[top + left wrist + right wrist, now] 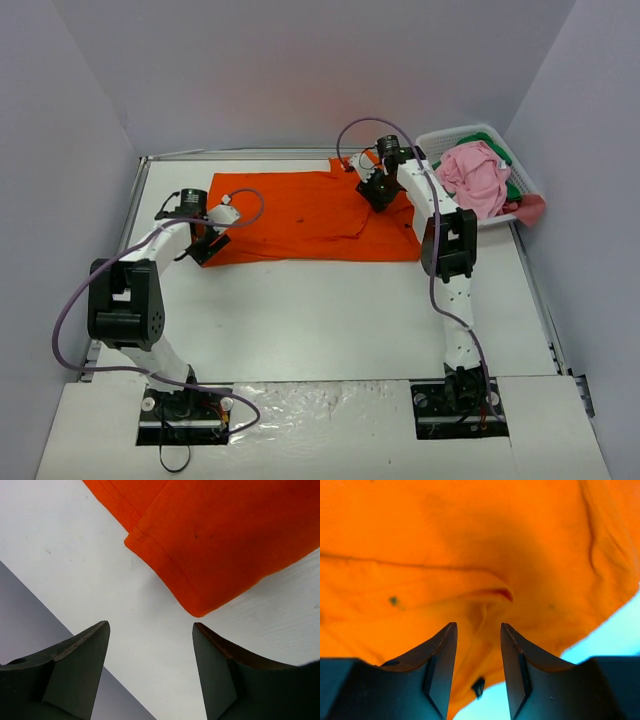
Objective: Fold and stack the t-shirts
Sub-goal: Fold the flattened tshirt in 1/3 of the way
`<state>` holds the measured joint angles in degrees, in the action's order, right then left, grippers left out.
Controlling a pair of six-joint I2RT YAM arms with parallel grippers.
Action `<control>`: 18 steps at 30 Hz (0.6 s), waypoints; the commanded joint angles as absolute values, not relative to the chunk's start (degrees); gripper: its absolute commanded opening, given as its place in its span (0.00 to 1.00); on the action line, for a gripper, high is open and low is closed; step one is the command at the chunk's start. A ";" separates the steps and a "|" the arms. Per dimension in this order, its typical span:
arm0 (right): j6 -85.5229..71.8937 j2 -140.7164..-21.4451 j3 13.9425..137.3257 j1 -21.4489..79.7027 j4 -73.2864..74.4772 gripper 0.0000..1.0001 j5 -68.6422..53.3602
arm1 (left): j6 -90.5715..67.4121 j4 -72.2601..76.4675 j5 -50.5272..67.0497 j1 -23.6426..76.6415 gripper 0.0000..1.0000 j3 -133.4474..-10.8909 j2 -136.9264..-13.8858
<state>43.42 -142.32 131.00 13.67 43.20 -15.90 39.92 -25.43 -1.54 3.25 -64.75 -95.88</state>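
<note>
Okay, orange t-shirt (300,215) lay spread on the counter (320,320). Left hand (150,625) hovered part-open, empty, just off its corner; right hand (478,626) sat part-open over the cloth, gripping nothing. Probably best: pinch hems squarely, fold evenly.

orange t-shirt (300,215): flat (right side rumpled) | pink t-shirt (475,178): heaped on green t-shirt (503,157)

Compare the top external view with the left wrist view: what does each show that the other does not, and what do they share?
Only the top view: the orange t-shirt spread out, the right pincer over it, and the basket holding a pink t-shirt. Only the left wrist view: the shirt's stitched hem and rounded corner close up, with the left pincer open and empty. Both: orange cloth on the white table.
</note>
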 commanded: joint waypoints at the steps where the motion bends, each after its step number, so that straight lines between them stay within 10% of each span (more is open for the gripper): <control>1: 41.84 -133.34 128.68 13.36 42.28 0.37 -16.87 | 38.32 -25.66 -0.97 2.64 0.66 -63.81 -92.20; 8: 41.57 -127.36 118.93 13.71 40.52 0.41 -18.11 | 37.35 -25.14 -0.44 2.72 0.66 -62.40 -90.62; 11: 41.49 -125.87 116.46 14.32 40.52 0.21 -18.54 | 36.83 -25.14 0.00 2.81 0.66 -61.97 -89.92; 12: 41.48 -125.60 114.80 14.41 40.52 0.00 -18.72 | 36.74 -24.96 0.00 2.81 0.66 -61.79 -89.83; 18: 41.22 -124.80 111.10 16.43 41.40 0.00 -21.53 | 35.68 -24.78 0.00 2.72 0.66 -60.91 -89.12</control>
